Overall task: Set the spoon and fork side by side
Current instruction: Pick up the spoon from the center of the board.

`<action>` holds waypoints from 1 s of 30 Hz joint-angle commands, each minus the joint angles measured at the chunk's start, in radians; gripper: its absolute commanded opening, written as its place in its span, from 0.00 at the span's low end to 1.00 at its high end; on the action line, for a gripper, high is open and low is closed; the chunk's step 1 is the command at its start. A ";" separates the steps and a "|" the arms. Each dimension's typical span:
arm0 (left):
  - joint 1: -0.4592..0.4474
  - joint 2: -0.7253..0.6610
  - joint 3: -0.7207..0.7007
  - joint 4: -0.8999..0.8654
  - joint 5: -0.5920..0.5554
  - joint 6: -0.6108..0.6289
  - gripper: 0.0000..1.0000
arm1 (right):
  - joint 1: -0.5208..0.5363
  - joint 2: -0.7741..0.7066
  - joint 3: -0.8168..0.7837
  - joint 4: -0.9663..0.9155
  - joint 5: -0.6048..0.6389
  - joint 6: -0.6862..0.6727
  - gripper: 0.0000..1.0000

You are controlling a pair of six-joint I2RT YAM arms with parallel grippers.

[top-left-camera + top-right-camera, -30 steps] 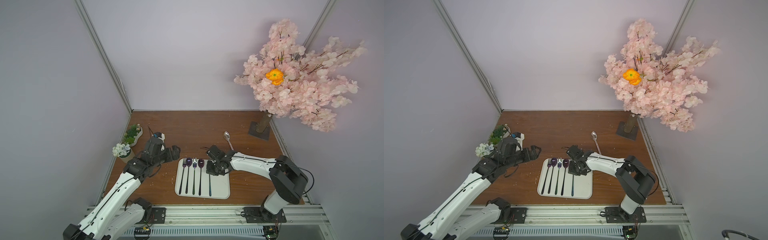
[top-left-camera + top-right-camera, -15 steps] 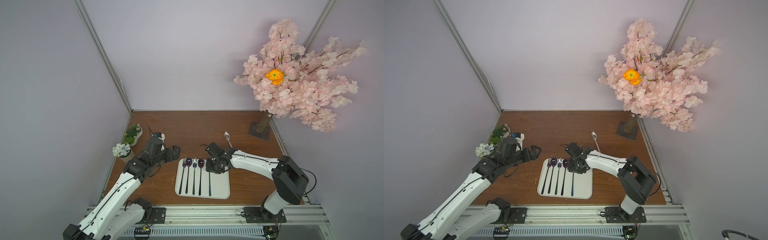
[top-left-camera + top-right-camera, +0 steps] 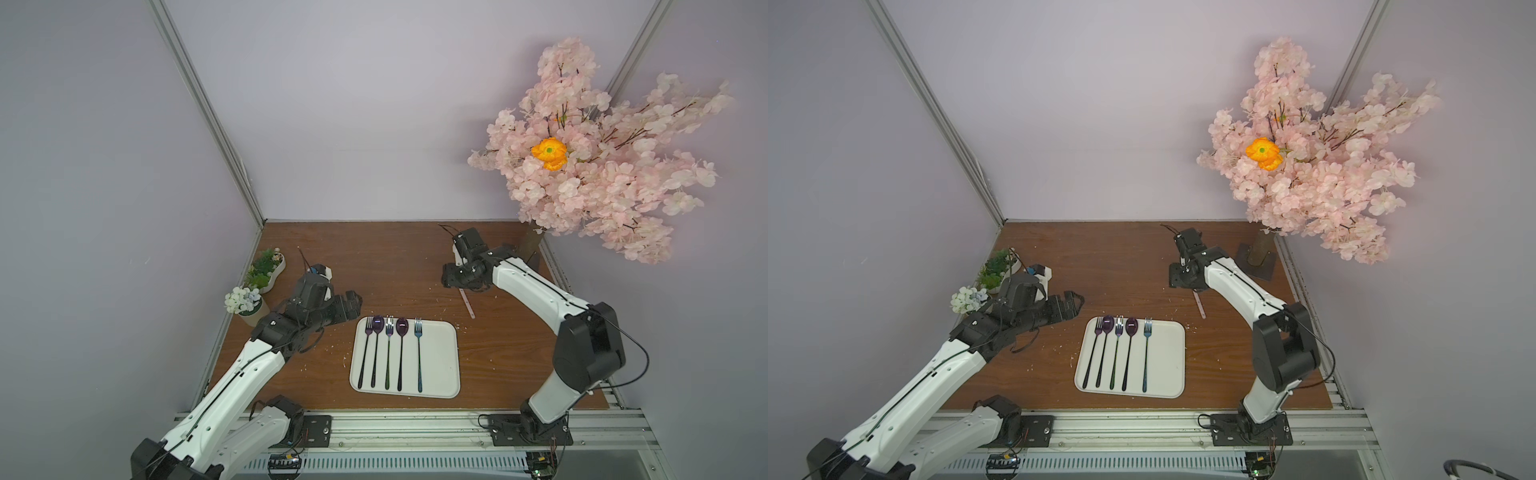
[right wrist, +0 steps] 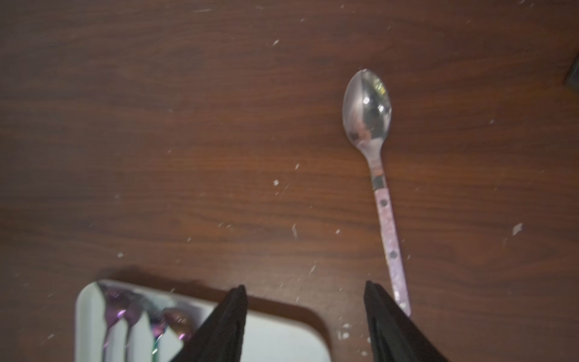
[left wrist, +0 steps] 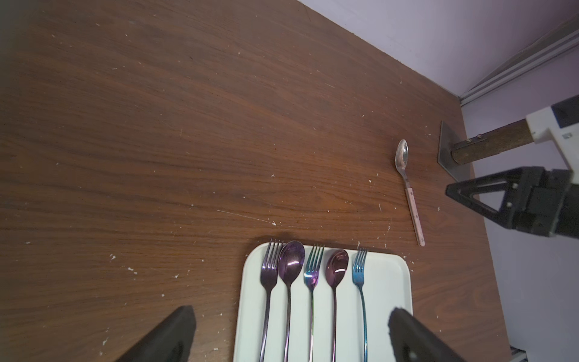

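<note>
Right wrist view: the right pincer (image 4: 305, 288) hangs empty over the table (image 4: 156, 125), jaws parted.
The pink-handled spoon (image 4: 380, 175) lies flat just ahead, handle end beside one finger (image 4: 387, 316); the tray (image 4: 282, 338) lies behind the pincer. The step looks to be fetching this spoon: next, centre over the handle, descend, close, then lay it beside the blue fork (image 5: 359, 272). The left pincer (image 3: 352, 300) hovers wide open, tray just ahead.
</note>
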 commanded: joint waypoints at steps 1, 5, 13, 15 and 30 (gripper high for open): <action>0.014 0.030 0.052 -0.005 -0.013 -0.004 0.99 | -0.047 0.106 0.053 -0.058 0.047 -0.229 0.62; 0.014 0.062 0.074 -0.005 -0.032 -0.013 0.99 | -0.086 0.211 0.088 -0.034 0.056 -0.283 0.59; 0.014 0.098 0.078 -0.003 -0.063 -0.025 0.99 | -0.116 0.295 0.093 0.014 0.005 -0.323 0.43; 0.015 0.106 0.081 -0.003 -0.065 -0.024 0.99 | -0.115 0.309 0.095 0.014 0.001 -0.327 0.40; 0.025 0.130 0.098 -0.003 -0.065 0.010 0.99 | -0.114 0.243 0.053 0.024 0.010 -0.232 0.07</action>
